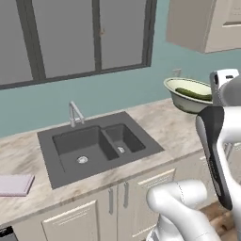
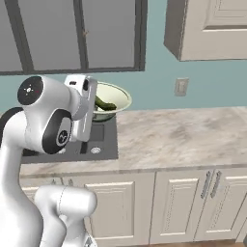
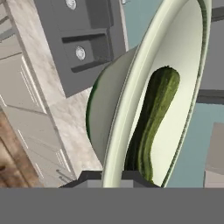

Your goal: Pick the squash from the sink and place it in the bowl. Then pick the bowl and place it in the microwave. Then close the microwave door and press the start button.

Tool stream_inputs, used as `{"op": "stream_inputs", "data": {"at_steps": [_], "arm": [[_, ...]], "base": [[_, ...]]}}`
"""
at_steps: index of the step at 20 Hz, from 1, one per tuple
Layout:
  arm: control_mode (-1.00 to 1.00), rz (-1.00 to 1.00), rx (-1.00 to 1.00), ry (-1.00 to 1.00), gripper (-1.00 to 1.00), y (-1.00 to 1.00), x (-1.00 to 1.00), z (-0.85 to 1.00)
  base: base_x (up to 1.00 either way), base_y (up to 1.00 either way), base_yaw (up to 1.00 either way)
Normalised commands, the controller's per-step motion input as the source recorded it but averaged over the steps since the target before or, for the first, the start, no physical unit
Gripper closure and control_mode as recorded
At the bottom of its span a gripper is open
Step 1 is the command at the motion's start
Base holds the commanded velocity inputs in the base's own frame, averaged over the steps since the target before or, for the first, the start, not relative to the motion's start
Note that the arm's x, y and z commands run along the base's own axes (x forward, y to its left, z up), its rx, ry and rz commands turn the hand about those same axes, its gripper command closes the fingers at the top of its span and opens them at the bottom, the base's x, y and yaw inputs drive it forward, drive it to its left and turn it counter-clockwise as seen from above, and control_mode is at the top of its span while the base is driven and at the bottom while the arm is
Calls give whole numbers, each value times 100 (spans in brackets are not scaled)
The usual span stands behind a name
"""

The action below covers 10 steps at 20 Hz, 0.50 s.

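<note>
Squash [image 3: 151, 127] in lifted bowl [image 1: 186, 101], tool-gripped rim

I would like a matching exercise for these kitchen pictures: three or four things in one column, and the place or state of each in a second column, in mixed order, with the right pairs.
Things:
1. squash
2. bowl
3. sink
4. hand

Places or states:
A. set into the counter, under the tap
B. lying inside the bowl
C. shut on the bowl's rim
D. lifted above the counter

Pairs: 1-B, 2-D, 3-A, 4-C
</note>
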Motion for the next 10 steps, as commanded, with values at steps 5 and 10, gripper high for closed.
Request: {"op": "stream_inputs", "data": {"at_steps": [5, 10], "arm": [[100, 0, 0, 0, 100, 0, 0, 0], [100, 0, 0, 0, 100, 0, 0, 0]], "base": [[-43, -21, -59], [-32, -17, -57]]}}
